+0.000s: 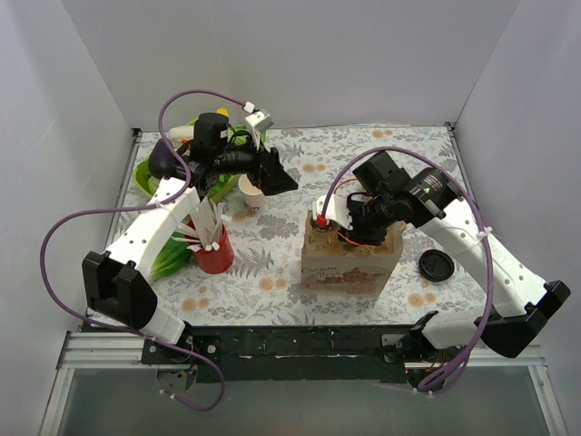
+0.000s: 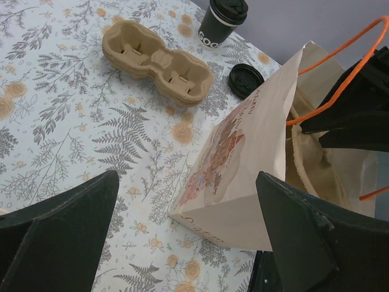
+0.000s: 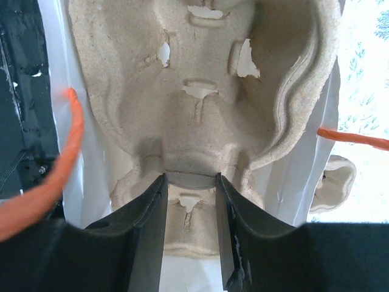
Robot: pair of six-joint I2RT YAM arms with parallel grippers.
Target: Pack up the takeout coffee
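Note:
The takeout coffee (image 2: 223,19), a dark paper cup with a black lid, stands on the table at the far edge of the left wrist view; in the top view the right arm hides it. A cardboard carrier (image 3: 200,91) hangs inside the open paper bag (image 1: 349,263). My right gripper (image 3: 191,182) is shut on that carrier's middle ridge, and in the top view (image 1: 349,227) it is over the bag's mouth. My left gripper (image 2: 187,185) is wide open and empty, above the table beside the bag (image 2: 243,158), and in the top view (image 1: 277,177) it is behind the bag.
A second cardboard carrier (image 2: 157,59) lies on the table near the coffee. A loose black lid (image 1: 437,265) lies right of the bag. A lidless white cup (image 1: 251,193) stands under the left arm. A red cup of white sticks (image 1: 214,250) and green items (image 1: 150,177) stand at left.

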